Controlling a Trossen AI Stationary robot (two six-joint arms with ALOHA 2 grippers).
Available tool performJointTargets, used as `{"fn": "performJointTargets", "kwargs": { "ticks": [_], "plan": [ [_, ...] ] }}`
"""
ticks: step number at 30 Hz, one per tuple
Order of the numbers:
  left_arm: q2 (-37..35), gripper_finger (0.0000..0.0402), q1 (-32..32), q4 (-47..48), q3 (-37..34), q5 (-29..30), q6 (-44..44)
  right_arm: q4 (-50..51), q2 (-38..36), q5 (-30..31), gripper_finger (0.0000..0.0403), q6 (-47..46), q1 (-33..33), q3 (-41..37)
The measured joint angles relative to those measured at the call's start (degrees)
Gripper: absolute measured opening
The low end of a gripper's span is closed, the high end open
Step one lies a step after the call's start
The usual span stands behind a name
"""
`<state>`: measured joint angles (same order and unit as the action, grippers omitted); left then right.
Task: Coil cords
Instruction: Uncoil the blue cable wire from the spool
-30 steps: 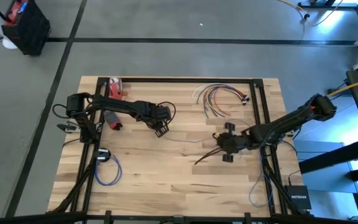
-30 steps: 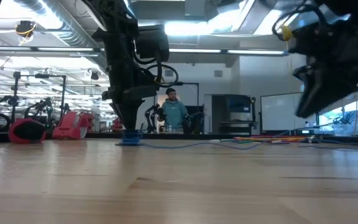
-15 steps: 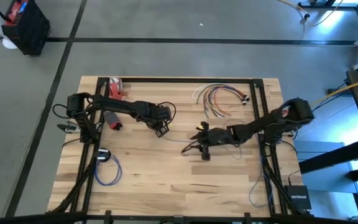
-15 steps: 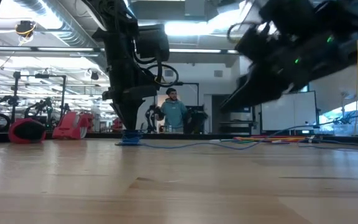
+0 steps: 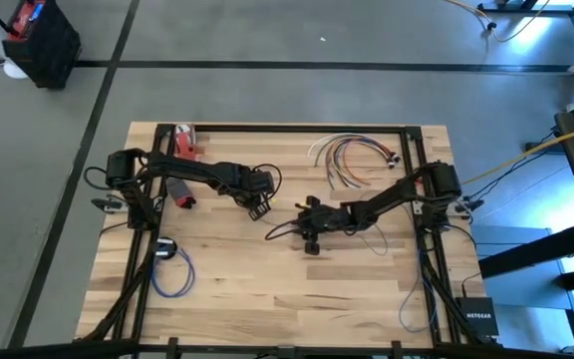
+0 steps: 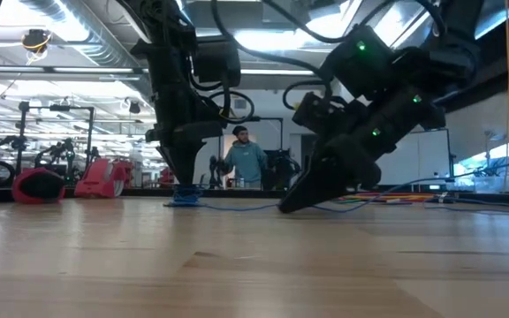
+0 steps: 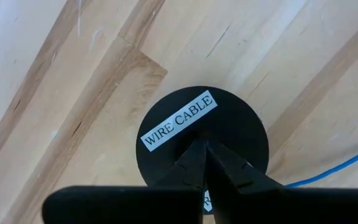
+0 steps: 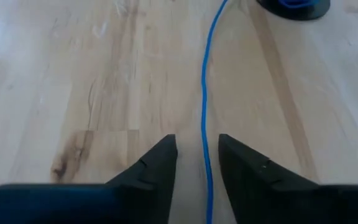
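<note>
Counting from above, we find two dark arms over the wooden table (image 5: 267, 289), one bundle of loose cords (image 5: 352, 155) fanned out at the far side right of centre in red, orange, white and pale colours, one blue cord (image 5: 285, 225) trailing across the middle of the table, one more blue loop (image 5: 172, 274) near the left front beside a small dark spool (image 5: 165, 247), and two red items at the far left, one by the frame corner (image 5: 184, 143) and one just nearer (image 5: 179, 191). The left gripper (image 5: 259, 208) sits left of centre with its fingers (image 7: 219, 168) pressed together, tips resting on a single black round disc (image 7: 166, 155) that carries a white label reading WIRE CABLE; the blue cord runs off from beside that disc. The right gripper (image 5: 312, 232) is stretched in from the right to the table's middle, angled down close to the wood in the low view (image 6: 294, 201), its two fingers (image 8: 157, 165) parted with a narrow gap. The blue cord (image 8: 207, 124) lies on the table along that gap and on toward the disc, straddled rather than pinched; we cannot tell whether the fingers touch it. In the low view one person (image 6: 247, 159) stands far back in the room beyond the table.
</note>
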<state>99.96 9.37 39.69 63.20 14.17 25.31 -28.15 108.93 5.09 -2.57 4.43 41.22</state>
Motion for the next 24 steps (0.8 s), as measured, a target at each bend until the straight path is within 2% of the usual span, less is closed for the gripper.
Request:
{"fn": "performJointTargets", "kwargs": {
  "ticks": [4, 7, 8, 12, 18, 24],
  "plan": [
    [0.0, 0.0, -0.1, 0.1, 0.0, 0.0, 0.1, 1.6, 0.3, 2.6, 0.0074, 0.2, 0.1, 0.7],
    [0.0, 0.0, -0.1, 0.1, 0.0, 0.0, 0.0, 2.1, 0.3, 3.6, 0.0018, 3.3, 0.1, 0.7],
    [0.0, 0.0, -0.1, 0.1, 0.0, 0.0, 0.0, 2.5, 0.2, 3.8, 0.0011, 4.6, 0.1, 0.7],
    [0.0, 0.0, -0.1, 0.1, 0.0, 0.0, -0.2, 8.4, -1.9, 8.1, 0.0015, 6.3, 1.3, 0.7],
    [0.0, 0.0, -0.1, 0.3, 0.0, 0.0, -0.7, 22.8, -9.9, 16.1, 0.0008, 7.2, 5.2, -0.9],
    [0.0, 0.0, -0.1, 0.6, 0.0, 0.0, -0.3, 35.4, -22.1, 22.6, 0.0005, -0.5, 10.8, -6.2]
  ]
}}
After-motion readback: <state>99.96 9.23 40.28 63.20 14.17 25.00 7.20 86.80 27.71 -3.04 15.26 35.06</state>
